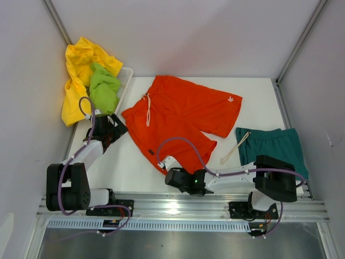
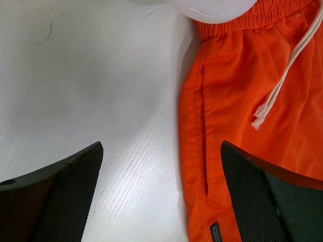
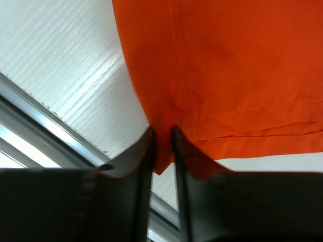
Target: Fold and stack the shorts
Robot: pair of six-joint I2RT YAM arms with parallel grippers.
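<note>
Two black fingers (image 3: 144, 151) of the right gripper (image 3: 162, 133) are squeezed almost together, and a corner of the orange shorts (image 3: 227, 65) is pinched between them. It is the bottom corner of one leg, right at the hem. From above, the right arm (image 1: 237, 175) lies low and long along the near side of the table (image 1: 135, 162), reaching to the left, with the right gripper (image 1: 161, 162) at this near corner.

These orange shorts (image 1: 183, 116) lie spread out flat in the middle of the table, slanted, with the waist at the left and the legs to the right. A white string (image 1: 147, 108) hangs from the waist.

Next, the left arm (image 1: 86, 154) reaches forward from its base. Its left gripper (image 1: 110, 127) is just beside the waist end of the orange shorts, with its fingers spread wide and nothing in them. In its own view, one finger (image 2: 65, 191) is over bare table (image 2: 75, 75) and the other is over the side seam of the orange shorts (image 2: 242, 101).

Farther out, folded teal shorts (image 1: 275, 145) lie at the right edge of the table. At the far left corner, green shorts (image 1: 102, 89) and yellow shorts (image 1: 78, 65) are bunched on a white basket (image 1: 125, 78)
</note>
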